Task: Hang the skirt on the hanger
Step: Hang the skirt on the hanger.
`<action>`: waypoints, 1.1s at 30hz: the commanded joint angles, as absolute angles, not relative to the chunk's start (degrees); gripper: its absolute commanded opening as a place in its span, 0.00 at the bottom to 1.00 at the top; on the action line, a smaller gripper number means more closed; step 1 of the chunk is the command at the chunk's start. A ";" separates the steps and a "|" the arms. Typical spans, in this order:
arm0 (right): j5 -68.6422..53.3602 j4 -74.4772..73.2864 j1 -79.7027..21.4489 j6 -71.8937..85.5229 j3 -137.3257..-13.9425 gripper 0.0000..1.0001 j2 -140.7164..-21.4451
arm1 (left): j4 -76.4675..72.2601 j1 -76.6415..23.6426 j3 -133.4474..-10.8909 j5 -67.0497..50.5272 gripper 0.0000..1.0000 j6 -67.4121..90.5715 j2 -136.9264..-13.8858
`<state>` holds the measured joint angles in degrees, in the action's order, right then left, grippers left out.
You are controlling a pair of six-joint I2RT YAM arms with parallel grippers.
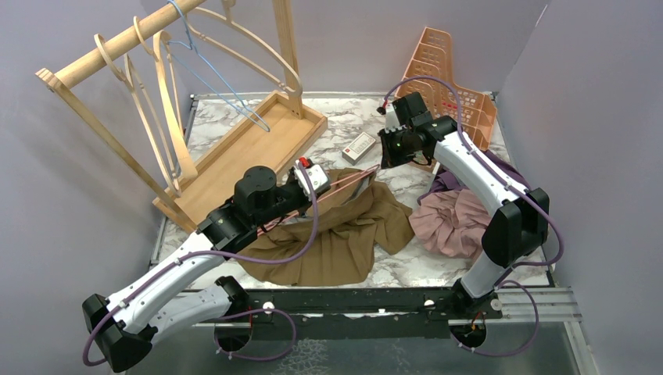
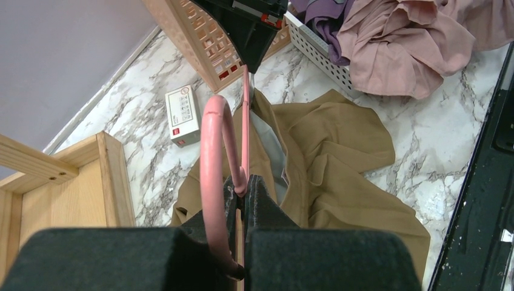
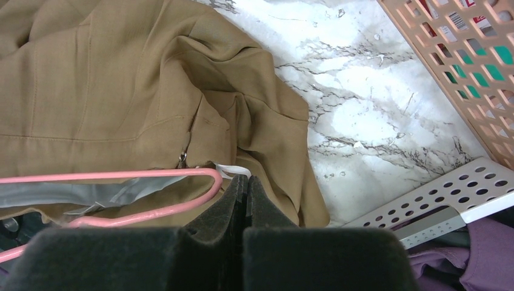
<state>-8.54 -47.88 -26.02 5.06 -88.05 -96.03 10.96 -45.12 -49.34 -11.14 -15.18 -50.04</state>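
A tan skirt (image 1: 336, 234) lies crumpled on the marble table, its waist end raised toward the back. A pink hanger (image 2: 212, 151) runs across the waist opening, grey lining showing beside it (image 3: 91, 191). My left gripper (image 2: 248, 182) is shut on the hanger's neck just below the hook. My right gripper (image 3: 245, 180) is shut at the far end of the hanger (image 3: 121, 177), pinching a white strip at the skirt's (image 3: 109, 79) waist edge. From above, the right gripper (image 1: 381, 162) hangs over the skirt's top corner.
A wooden rack (image 1: 242, 148) with wooden hangers and a blue wire hanger (image 1: 211, 70) stands at the back left. An orange basket (image 1: 449, 78) leans at the back right. A small white box (image 1: 360, 145) lies nearby. Pink and purple garments (image 1: 453, 219) fill a white perforated tray (image 3: 436, 194).
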 commanded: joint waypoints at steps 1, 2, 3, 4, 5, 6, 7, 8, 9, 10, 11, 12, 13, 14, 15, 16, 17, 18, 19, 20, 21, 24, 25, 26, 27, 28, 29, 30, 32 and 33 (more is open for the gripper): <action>-10.05 -48.09 -25.75 4.48 -89.92 0.01 -95.06 | 9.44 -45.35 -48.95 -12.29 0.00 -15.03 -49.86; -10.21 -48.15 -25.75 4.48 -89.98 0.01 -94.94 | 9.45 -45.35 -48.95 -12.26 0.00 -15.03 -50.09; -10.38 -48.12 -25.73 4.48 -89.92 0.01 -94.90 | 9.53 -45.33 -48.95 -12.30 0.00 -15.05 -50.26; -10.56 -48.10 -25.75 4.47 -89.91 0.01 -94.83 | 9.56 -45.35 -48.94 -12.17 0.00 -15.15 -50.44; -10.74 -48.13 -25.75 4.42 -89.91 0.01 -94.79 | 9.58 -45.35 -48.88 -11.92 0.00 -15.26 -50.58; -10.88 -48.08 -25.75 4.40 -89.92 0.01 -94.67 | 9.61 -45.35 -48.95 -11.87 0.00 -15.29 -50.64; -10.97 -48.15 -25.75 4.34 -89.96 0.01 -94.66 | 9.64 -45.35 -48.95 -12.05 0.00 -15.31 -50.64; -11.00 -48.22 -25.72 4.31 -89.99 0.01 -94.59 | 9.53 -45.35 -48.97 -12.23 0.00 -15.32 -50.69; -10.99 -48.24 -25.75 4.26 -90.08 0.01 -94.57 | 9.53 -45.35 -48.96 -12.48 0.00 -15.32 -50.64; -11.07 -48.21 -25.75 4.22 -90.09 0.01 -94.49 | 9.51 -45.35 -48.88 -12.56 0.00 -15.29 -50.67; -11.07 -48.19 -25.75 4.22 -90.13 0.01 -94.42 | 9.57 -45.35 -48.82 -12.52 0.00 -15.34 -50.56; -11.12 -48.18 -25.75 4.22 -90.17 0.01 -94.39 | 9.57 -45.35 -48.72 -12.56 0.00 -15.36 -50.47; -11.37 -48.19 -25.71 4.15 -90.30 0.01 -94.33 | 9.62 -45.35 -48.63 -12.56 0.00 -15.30 -50.46; -11.60 -48.21 -25.75 4.13 -90.45 0.01 -94.31 | 9.63 -45.35 -48.55 -12.49 0.00 -15.37 -50.42; -11.98 -48.21 -25.73 4.07 -90.44 0.01 -94.24 | 9.70 -45.34 -48.59 -12.48 0.00 -15.41 -50.43; -12.22 -48.24 -25.75 4.02 -90.56 0.01 -94.15 | 9.72 -45.35 -48.56 -12.32 0.00 -15.46 -50.45; -12.48 -48.35 -25.75 4.04 -90.66 0.01 -94.00 | 9.78 -45.34 -48.64 -12.16 0.00 -15.51 -50.55; -12.70 -48.35 -25.75 4.04 -90.82 0.01 -93.87 | 9.89 -45.31 -48.69 -12.13 0.00 -15.54 -50.58; -12.93 -48.42 -25.75 4.04 -90.92 0.01 -93.68 | 9.93 -45.35 -48.76 -12.21 0.00 -15.63 -50.55; -13.18 -48.39 -25.75 3.97 -91.03 0.01 -93.49 | 10.00 -45.35 -48.71 -12.17 0.00 -15.69 -50.61; -13.47 -48.47 -25.75 3.96 -91.16 0.01 -93.46 | 9.91 -45.35 -48.62 -12.40 0.00 -15.59 -50.55; -14.69 -48.64 -25.75 3.82 -91.49 0.01 -93.36 | 9.43 -45.33 -48.45 -12.29 0.00 -15.65 -50.50; -15.28 -48.75 -25.75 3.72 -91.49 0.01 -93.35 | 9.41 -45.35 -48.51 -12.16 0.00 -15.78 -50.58; -15.78 -48.86 -25.70 3.69 -91.49 0.01 -93.28 | 9.43 -45.33 -48.56 -12.09 0.00 -15.88 -50.59; -16.13 -48.87 -25.75 3.67 -91.43 0.01 -93.16 | 9.39 -45.30 -48.59 -12.05 0.00 -15.93 -50.57; -16.36 -48.96 -25.73 3.57 -91.35 0.01 -93.08 | 9.26 -45.35 -48.54 -12.11 0.00 -15.87 -50.60; -16.55 -49.03 -25.75 3.48 -91.28 0.01 -93.01 | 9.21 -45.35 -48.52 -12.13 0.00 -15.83 -50.56; -16.79 -49.16 -25.75 3.37 -91.24 0.01 -92.99 | 9.12 -45.35 -48.52 -11.93 0.00 -15.86 -50.54; -17.36 -49.58 -25.75 3.11 -91.23 0.01 -92.92 | 8.99 -45.30 -48.43 -11.67 0.00 -16.00 -50.50; -17.58 -49.76 -25.75 3.04 -91.19 0.01 -92.90 | 8.92 -45.30 -48.47 -11.42 0.00 -16.11 -50.41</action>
<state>-14.68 -48.31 -25.87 4.21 -89.73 -94.80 10.83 -45.12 -48.93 -11.18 -15.29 -50.85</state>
